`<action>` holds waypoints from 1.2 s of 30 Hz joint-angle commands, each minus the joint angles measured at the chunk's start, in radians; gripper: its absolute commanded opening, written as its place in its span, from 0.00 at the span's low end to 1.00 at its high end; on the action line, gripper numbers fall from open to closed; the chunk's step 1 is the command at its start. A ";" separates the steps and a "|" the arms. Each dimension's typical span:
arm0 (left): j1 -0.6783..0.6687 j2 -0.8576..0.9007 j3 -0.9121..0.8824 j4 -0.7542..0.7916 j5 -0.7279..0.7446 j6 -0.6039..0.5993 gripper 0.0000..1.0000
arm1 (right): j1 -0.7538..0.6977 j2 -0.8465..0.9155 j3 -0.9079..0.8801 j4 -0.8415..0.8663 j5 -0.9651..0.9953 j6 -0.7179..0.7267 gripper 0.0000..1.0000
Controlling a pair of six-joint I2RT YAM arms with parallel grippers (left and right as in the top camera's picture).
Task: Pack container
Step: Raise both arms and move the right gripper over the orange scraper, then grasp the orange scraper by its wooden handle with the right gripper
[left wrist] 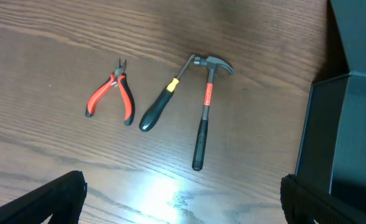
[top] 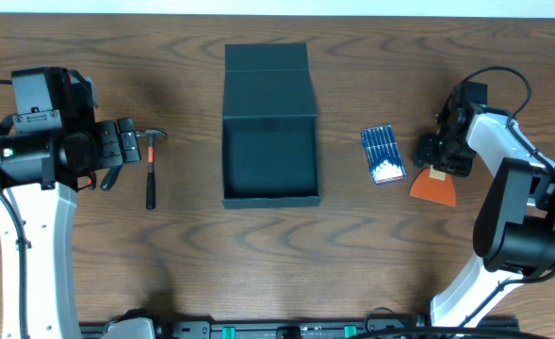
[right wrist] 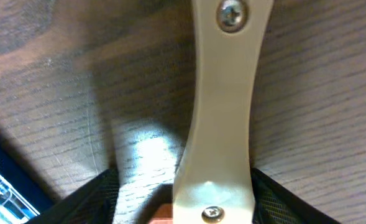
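Bimanual packing cell, overhead and wrist views. The container point(top: 269, 200) sits open at the centre of the tabletop point(top: 183, 273), its flap lid laid back toward the far edge and its cavity showing nothing inside. The right claw point(top: 440, 158) is lowered over a scraper point(top: 433, 186), whose orange blade points toward the robot. The scraper's cream handle point(right wrist: 223, 106) runs away from the robot, lengthwise through the gap between the fingers. The handle's long axis thus lies across the closing line. The dark fingers point(right wrist: 276, 199) flank the handle on both sides, but the right wrist view does not show whether they press on it, so a grip cannot be confirmed. From this claw the container lies to the robot's left, with a blue case point(top: 383, 153) between them, so a carry would probably have to pass over or around that case. The right forearm reaches forward away from its base, wrist pitched down. The left claw point(top: 122, 153) hovers spread wide and empty beside a hammer point(left wrist: 202, 118), a screwdriver point(left wrist: 163, 102) and pliers point(left wrist: 113, 96). These tools lie roughly parallel, with the container just to their right. The right arm is nearer the scraper, the left arm nearer the three tools.
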 commanded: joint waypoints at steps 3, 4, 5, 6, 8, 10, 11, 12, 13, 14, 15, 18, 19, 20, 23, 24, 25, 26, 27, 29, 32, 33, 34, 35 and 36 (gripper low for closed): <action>0.006 0.005 0.015 -0.003 -0.012 0.017 0.98 | -0.023 0.035 -0.003 -0.018 0.037 0.019 0.55; 0.006 0.005 0.015 -0.003 -0.012 0.017 0.98 | -0.028 0.035 -0.003 -0.021 0.037 0.019 0.53; 0.006 0.005 0.015 -0.003 -0.012 0.017 0.98 | -0.034 0.035 -0.003 -0.024 0.037 0.019 0.50; 0.006 0.005 0.015 -0.003 -0.012 0.017 0.98 | -0.037 0.035 -0.003 -0.026 0.037 0.019 0.47; 0.006 0.005 0.015 -0.003 -0.012 0.017 0.98 | -0.040 0.035 -0.003 -0.029 0.037 0.019 0.38; 0.006 0.005 0.015 -0.003 -0.012 0.017 0.99 | -0.040 0.035 -0.003 -0.029 0.037 0.019 0.36; 0.006 0.005 0.015 -0.003 -0.012 0.017 0.98 | -0.039 0.035 -0.003 -0.029 0.037 0.019 0.33; 0.006 0.005 0.015 -0.003 -0.012 0.017 0.98 | -0.039 0.035 -0.003 -0.029 0.037 0.019 0.32; 0.006 0.005 0.015 -0.003 -0.012 0.017 0.98 | -0.039 0.035 -0.003 -0.029 0.037 0.019 0.31; 0.006 0.005 0.015 -0.003 -0.012 0.017 0.98 | -0.038 0.035 -0.003 -0.029 0.037 0.019 0.30; 0.006 0.005 0.015 -0.003 -0.012 0.017 0.98 | -0.038 0.034 -0.002 -0.029 0.037 0.020 0.30; 0.006 0.005 0.015 -0.003 -0.012 0.017 0.98 | -0.032 0.028 0.011 -0.045 0.019 0.025 0.28; 0.006 0.005 0.015 -0.003 -0.012 0.017 0.98 | -0.027 0.024 0.025 -0.061 0.013 0.024 0.25; 0.006 0.005 0.015 -0.003 -0.012 0.017 0.98 | -0.022 0.017 0.048 -0.087 0.002 0.023 0.22; 0.006 0.005 0.015 -0.003 -0.012 0.017 0.98 | 0.005 -0.013 0.135 -0.169 -0.017 0.023 0.09; 0.006 0.005 0.015 -0.003 -0.012 0.017 0.98 | 0.018 -0.029 0.174 -0.203 -0.032 0.023 0.05; 0.006 0.005 0.015 -0.003 -0.012 0.017 0.98 | 0.037 -0.045 0.216 -0.234 -0.047 0.022 0.02; 0.006 0.005 0.015 -0.003 -0.012 0.017 0.98 | 0.053 -0.060 0.252 -0.259 -0.062 0.013 0.01; 0.006 0.005 0.015 -0.003 -0.012 0.017 0.98 | 0.082 -0.080 0.302 -0.290 -0.082 -0.015 0.01; 0.006 0.005 0.015 -0.003 -0.012 0.017 0.98 | 0.134 -0.113 0.373 -0.325 -0.093 -0.048 0.01; 0.006 0.005 0.015 -0.003 -0.012 0.017 0.99 | 0.240 -0.165 0.478 -0.359 -0.133 -0.124 0.01; 0.006 0.005 0.015 -0.003 -0.012 0.017 0.98 | 0.283 -0.180 0.506 -0.360 -0.148 -0.150 0.01; 0.006 0.005 0.015 -0.003 -0.012 0.017 0.98 | 0.328 -0.195 0.531 -0.357 -0.168 -0.184 0.01; 0.006 0.005 0.015 -0.003 -0.012 0.017 0.98 | 0.361 -0.203 0.546 -0.351 -0.183 -0.212 0.01; 0.006 0.005 0.015 -0.003 -0.012 0.017 0.98 | 0.408 -0.211 0.563 -0.341 -0.203 -0.256 0.01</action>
